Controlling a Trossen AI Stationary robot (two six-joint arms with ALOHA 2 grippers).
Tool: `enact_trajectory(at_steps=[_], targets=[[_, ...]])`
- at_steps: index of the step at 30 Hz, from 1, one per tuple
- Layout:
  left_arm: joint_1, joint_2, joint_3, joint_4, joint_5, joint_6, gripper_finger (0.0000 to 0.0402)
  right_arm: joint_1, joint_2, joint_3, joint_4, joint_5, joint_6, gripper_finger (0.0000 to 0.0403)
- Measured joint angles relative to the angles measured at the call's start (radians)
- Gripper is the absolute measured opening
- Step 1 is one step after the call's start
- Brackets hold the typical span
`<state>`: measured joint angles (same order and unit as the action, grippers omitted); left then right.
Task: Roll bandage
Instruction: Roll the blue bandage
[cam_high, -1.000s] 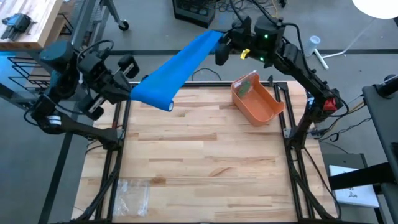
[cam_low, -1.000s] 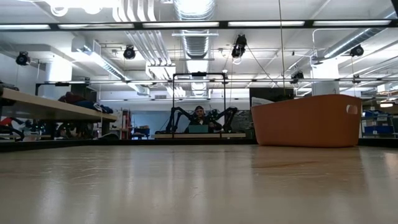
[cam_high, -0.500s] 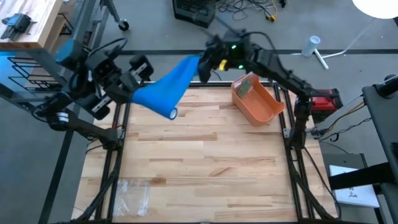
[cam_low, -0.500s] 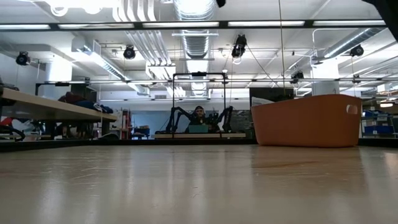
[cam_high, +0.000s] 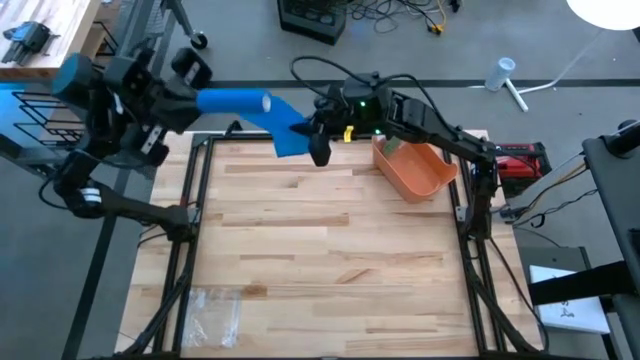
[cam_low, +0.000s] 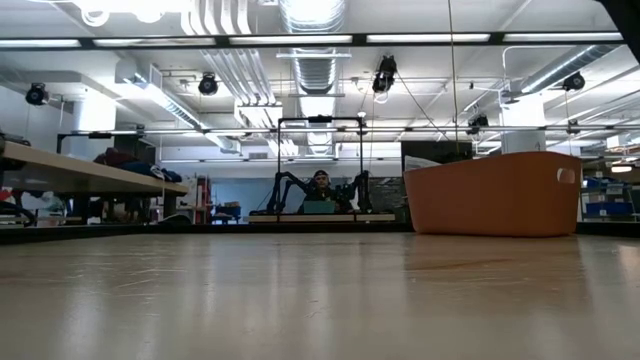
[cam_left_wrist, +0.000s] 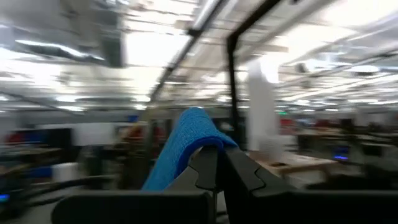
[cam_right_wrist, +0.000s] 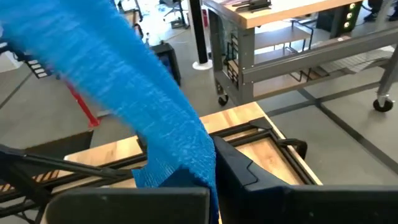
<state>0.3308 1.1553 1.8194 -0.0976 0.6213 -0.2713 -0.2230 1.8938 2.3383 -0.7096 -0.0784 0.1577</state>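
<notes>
A blue bandage (cam_high: 235, 101) hangs in the air over the table's far left corner. Its rolled part is a tube with a pale end (cam_high: 267, 101); a loose strip (cam_high: 290, 130) runs from it to my right gripper (cam_high: 318, 148). My left gripper (cam_high: 192, 98) is shut on the rolled part at the far left. My right gripper is shut on the strip, just left of the orange bin (cam_high: 415, 165). The low view shows neither gripper. My left gripper pinches the bandage at the left end of the rolled tube (cam_high: 205, 99), its fingers pointing toward the table's right and slightly up. In its wrist view the blue cloth (cam_left_wrist: 186, 140) arches over the shut fingertips. The tube sticks out level, clear of the table. My right gripper pinches the free end of the strip (cam_right_wrist: 186, 165) between its two fingers, coming from the table's right and slanting down. Some cloth bunches below the fingers (cam_high: 292, 145). The strip rises from there toward the roll, lifted clear of the table.
The orange bin stands on the table's far right part, with something green inside. A clear plastic bag (cam_high: 215, 310) lies at the near left corner. The rest of the wooden tabletop (cam_high: 330, 260) is bare. A black frame (cam_high: 200, 200) borders the table.
My right gripper has swung from beyond the far edge toward the table's left and down, to beside the bin. My left gripper has tipped upward and turned. The bandage, stretched long between them before, is now short, and its rolled tube has turned to lie level, pointing right.
</notes>
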Motion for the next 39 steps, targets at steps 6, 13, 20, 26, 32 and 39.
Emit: enact_trajectory(at_steps=[6, 13, 20, 26, 32, 39], targets=[[0.045, -0.019, 0.0, -0.104, -0.162, 0.093, 0.0, 0.044, 0.001, 0.0, 0.016, 0.003, 0.012, 0.0], [0.057, -0.029, 0.0, -0.202, -0.299, 0.228, 0.0, 0.11, 0.001, 0.014, 0.038, 0.002, 0.006, 0.0], [0.063, -0.067, 0.0, -0.201, -0.298, 0.214, 0.0, 0.177, -0.022, 0.018, 0.023, -0.001, -0.005, 0.0], [0.064, -0.083, 0.0, -0.135, -0.271, 0.073, 0.0, 0.181, -0.017, 0.017, -0.051, 0.004, 0.003, 0.0], [0.066, -0.092, 0.0, -0.179, -0.326, 0.139, 0.0, 0.212, -0.014, 0.017, -0.003, -0.044, 0.007, 0.0], [0.067, -0.063, 0.0, -0.199, -0.436, 0.313, 0.0, 0.264, -0.018, 0.018, 0.086, -0.112, 0.055, 0.0]])
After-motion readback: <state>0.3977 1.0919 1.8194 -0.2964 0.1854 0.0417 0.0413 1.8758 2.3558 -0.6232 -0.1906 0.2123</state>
